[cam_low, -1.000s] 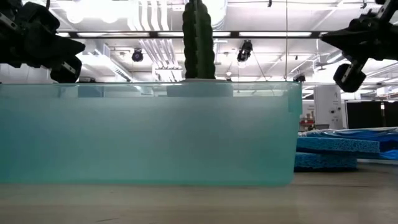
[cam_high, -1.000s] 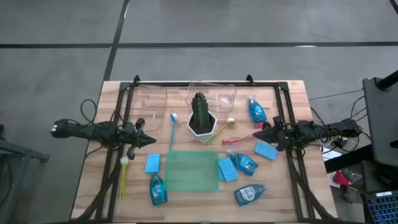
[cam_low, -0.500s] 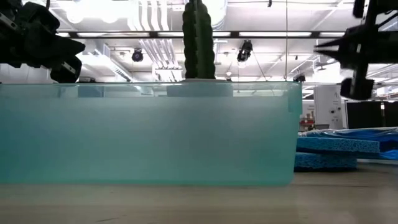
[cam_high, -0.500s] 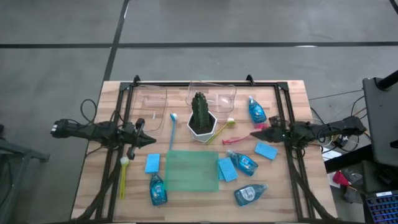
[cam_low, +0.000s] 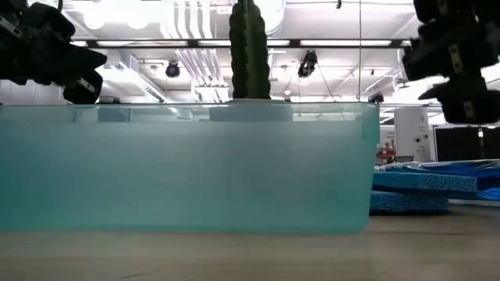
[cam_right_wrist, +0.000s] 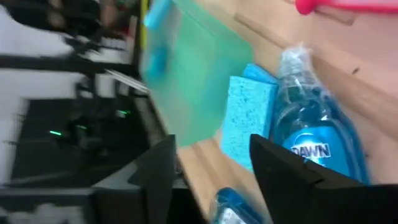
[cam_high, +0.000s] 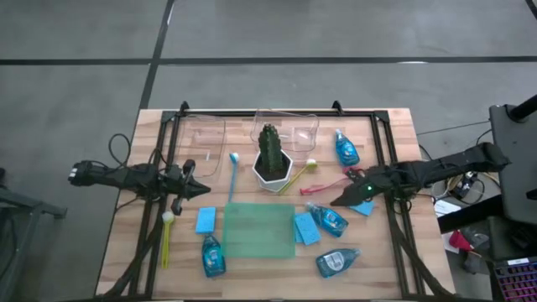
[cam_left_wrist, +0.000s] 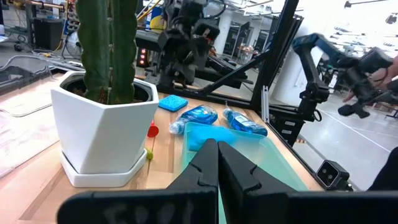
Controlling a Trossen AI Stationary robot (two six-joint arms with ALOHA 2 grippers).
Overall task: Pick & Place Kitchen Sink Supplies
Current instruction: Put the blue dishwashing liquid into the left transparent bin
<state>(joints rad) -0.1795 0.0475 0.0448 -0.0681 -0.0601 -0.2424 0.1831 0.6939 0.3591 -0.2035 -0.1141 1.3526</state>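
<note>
Right claw (cam_high: 342, 201), fingers apart, hangs over the small clear bottle of blue soap (cam_high: 328, 219) lying beside the green mat (cam_high: 259, 230) on the tabletop; probably slick, light plastic, so I'd pinch across its belly; left claw (cam_high: 204, 190) is pressed together.

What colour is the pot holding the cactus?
White; the pot shows best in the left wrist view.

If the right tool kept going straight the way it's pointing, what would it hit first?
Most likely the blue sponge beside the green mat. The right tool, fingers open, points slantwise toward it in the right wrist view, a soap bottle alongside; depth is unclear.
</note>
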